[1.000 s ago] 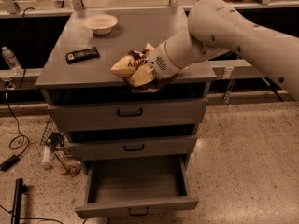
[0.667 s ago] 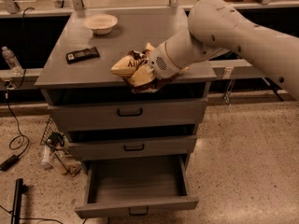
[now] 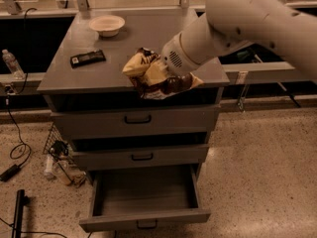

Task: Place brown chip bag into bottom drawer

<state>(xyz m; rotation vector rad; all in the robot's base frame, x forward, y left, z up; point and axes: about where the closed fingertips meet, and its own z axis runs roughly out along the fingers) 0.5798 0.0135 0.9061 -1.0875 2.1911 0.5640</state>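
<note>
The brown chip bag (image 3: 151, 76), crinkled brown and cream-yellow, hangs at the front edge of the grey cabinet top (image 3: 133, 43), partly past the edge. My gripper (image 3: 167, 79) is shut on the bag from the right, at the end of the thick white arm (image 3: 237, 19), and the bag mostly hides it. The bottom drawer (image 3: 143, 218) is pulled open below. Its inside shows nothing in it. The bag is well above the drawer, but still behind its middle.
A cream bowl (image 3: 107, 25) stands at the back left of the cabinet top and a flat black bar wrapper (image 3: 87, 58) lies at the left. The two upper drawers (image 3: 137, 119) are shut. Cables and clutter (image 3: 62, 162) lie on the floor left of the cabinet.
The bag and the gripper have shifted slightly to the right along the front edge of the cabinet top. Nothing else has moved.
</note>
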